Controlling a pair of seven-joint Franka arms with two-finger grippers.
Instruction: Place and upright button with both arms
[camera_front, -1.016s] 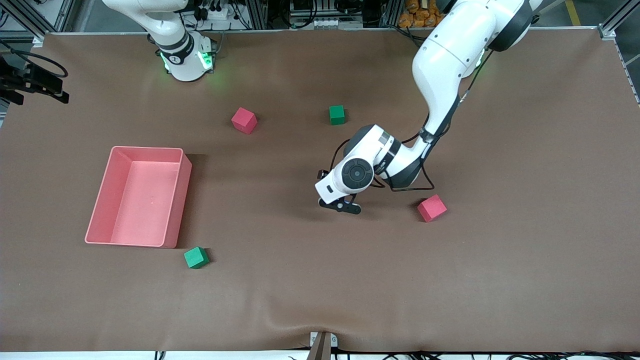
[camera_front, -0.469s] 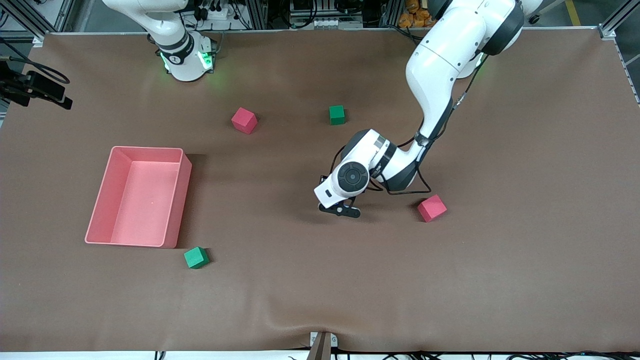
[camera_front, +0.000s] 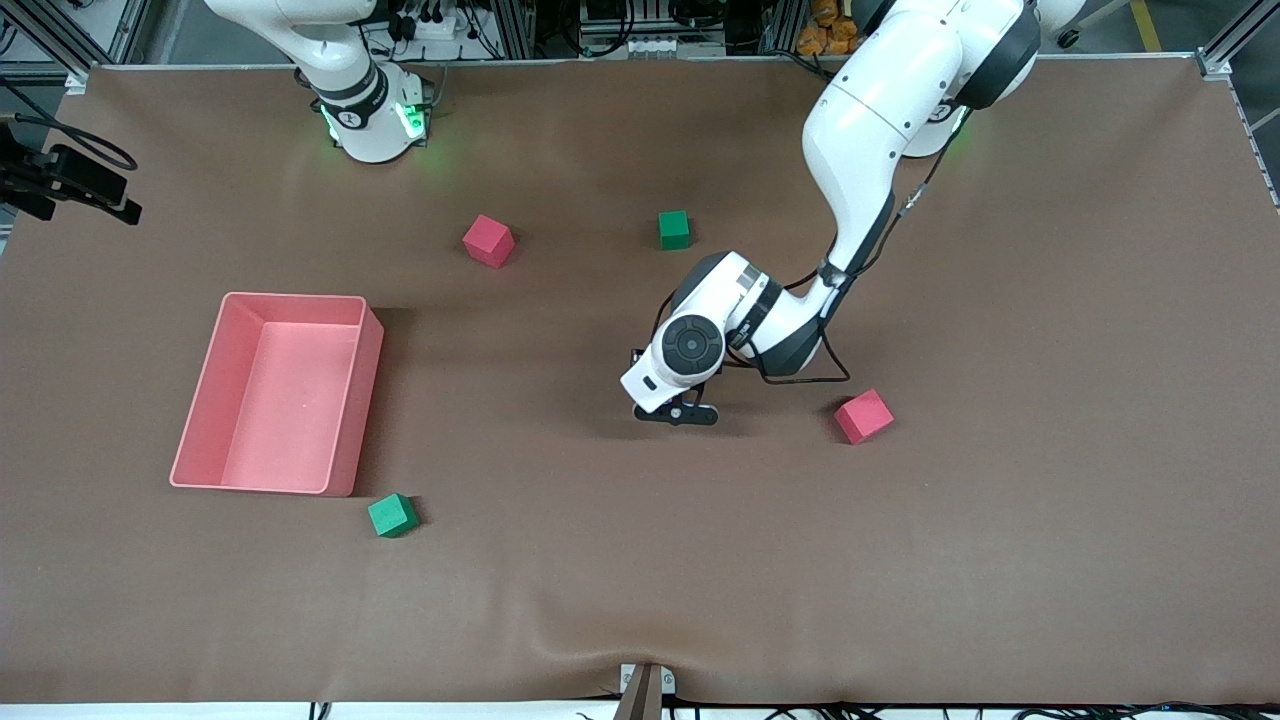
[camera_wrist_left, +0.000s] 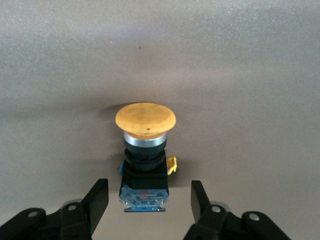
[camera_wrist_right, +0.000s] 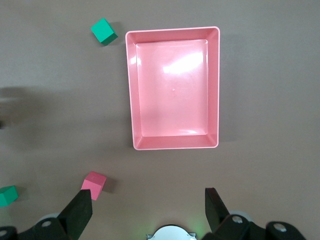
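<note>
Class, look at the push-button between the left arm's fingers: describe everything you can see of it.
The button has a wide, matte orange-yellow mushroom cap, a silver collar, a black cylindrical body, a small yellow tab and a blue-edged base. It lies between the left end effector fingers, cap pointing away from them, on the brown table. Gaps show on both sides, so no finger touches it.

Both arms are wearing glossy white shells with black bands at the joints. The left arm is trailing a thin black cable along its forearm; the right arm's base is glowing green beside its collar.
</note>
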